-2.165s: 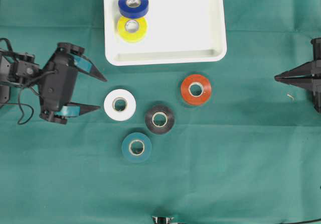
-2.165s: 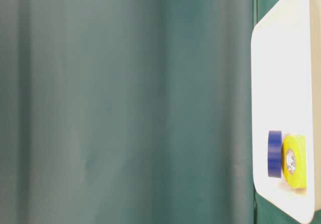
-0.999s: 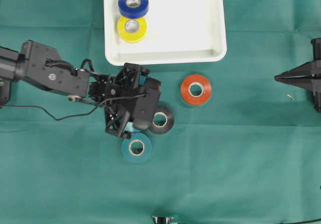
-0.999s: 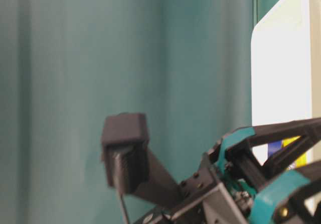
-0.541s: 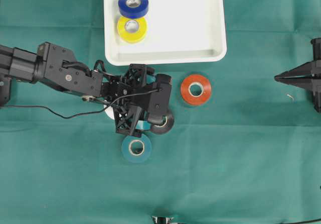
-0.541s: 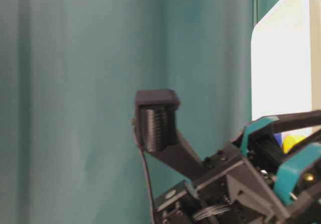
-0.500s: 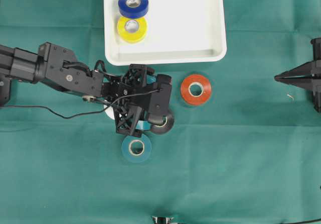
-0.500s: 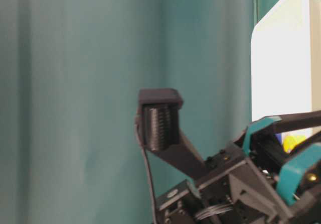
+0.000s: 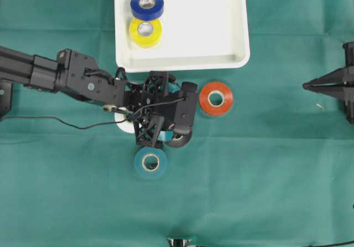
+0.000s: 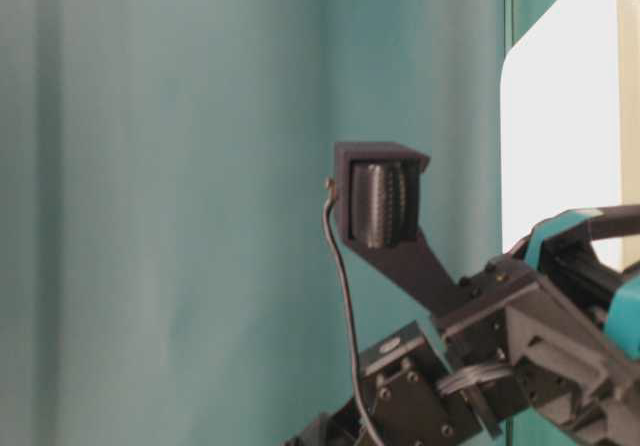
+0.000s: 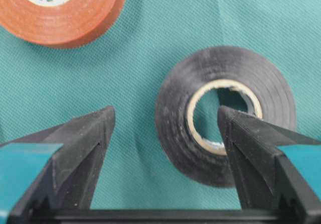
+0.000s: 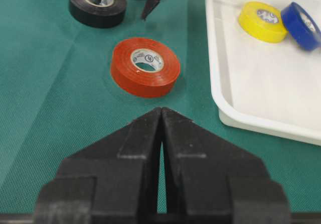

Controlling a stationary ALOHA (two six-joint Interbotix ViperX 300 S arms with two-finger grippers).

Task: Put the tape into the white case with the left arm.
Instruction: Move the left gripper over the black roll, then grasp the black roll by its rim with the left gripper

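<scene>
Overhead view: the white case (image 9: 232, 42) lies just beyond the left gripper (image 11: 165, 123), whose jaws are spread, straddling one side of the black tape (image 11: 225, 114): one fingertip (image 11: 235, 128) in its core. Right gripper (image 12: 161, 121) is pressed closed. The red tape's (image 12: 145, 67) core print is partly readable.

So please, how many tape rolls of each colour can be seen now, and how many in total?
Blue tape: 1
Yellow tape: 1
Red tape: 1
Black tape: 1
White tape: 1, mostly hidden by the left arm
Teal tape: 1
Total: 6 rolls
</scene>
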